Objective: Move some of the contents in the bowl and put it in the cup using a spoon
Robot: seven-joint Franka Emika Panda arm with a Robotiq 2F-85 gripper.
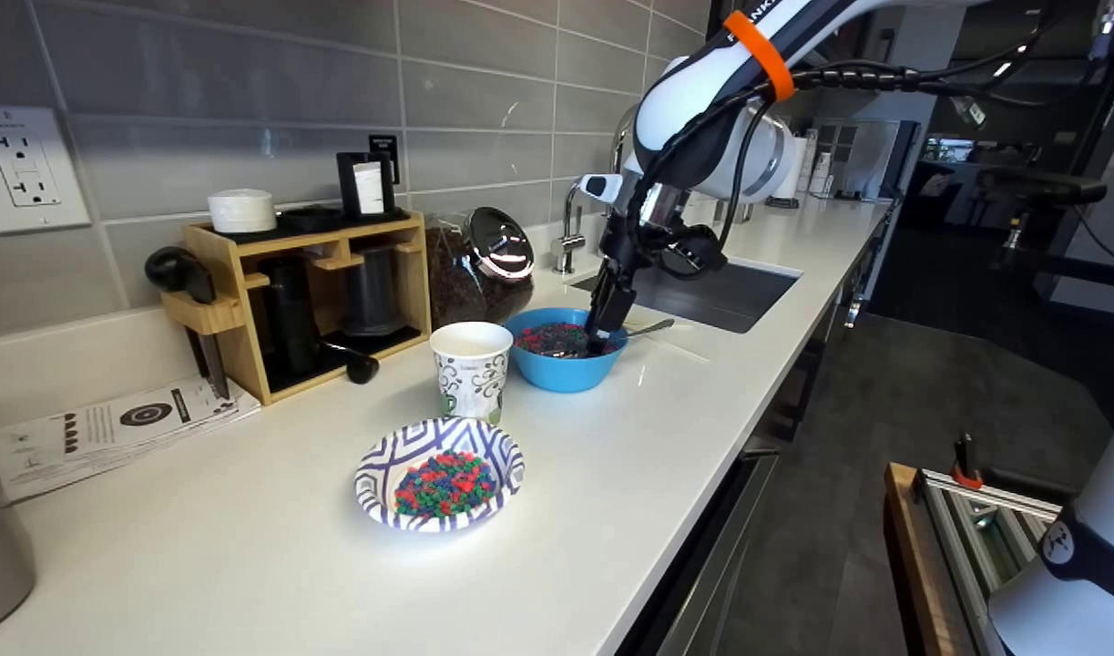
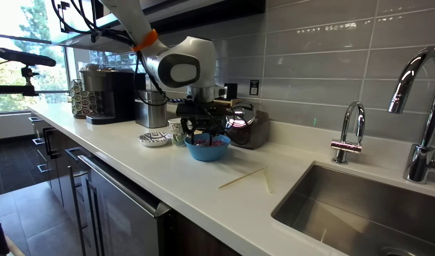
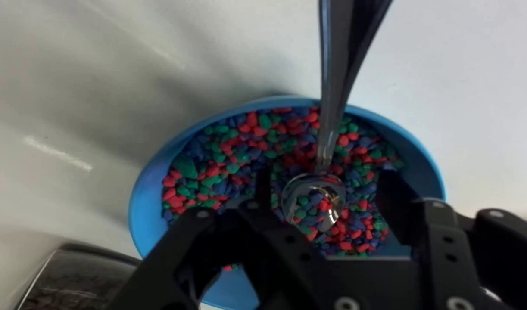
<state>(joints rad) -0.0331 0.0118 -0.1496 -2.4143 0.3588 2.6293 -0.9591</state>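
Note:
A blue bowl (image 1: 566, 372) of small red, green and dark blue pebbles stands on the counter in both exterior views (image 2: 207, 153). A metal spoon (image 3: 330, 99) lies with its head among the pebbles and its handle over the rim; some pebbles sit in its head. The handle also shows in an exterior view (image 1: 652, 326). My gripper (image 3: 326, 183) is open, fingers down in the bowl on either side of the spoon's head, apart from it. It also shows in both exterior views (image 1: 602, 339) (image 2: 201, 141). A patterned paper cup (image 1: 471, 375) stands upright beside the bowl.
A patterned paper bowl (image 1: 374, 478) with similar pebbles stands in front of the cup. A glass jar (image 1: 461, 273) and a wooden organizer (image 1: 315, 387) stand by the wall. A sink (image 2: 345, 192) with taps and two thin sticks (image 2: 240, 177) are on the bowl's far side.

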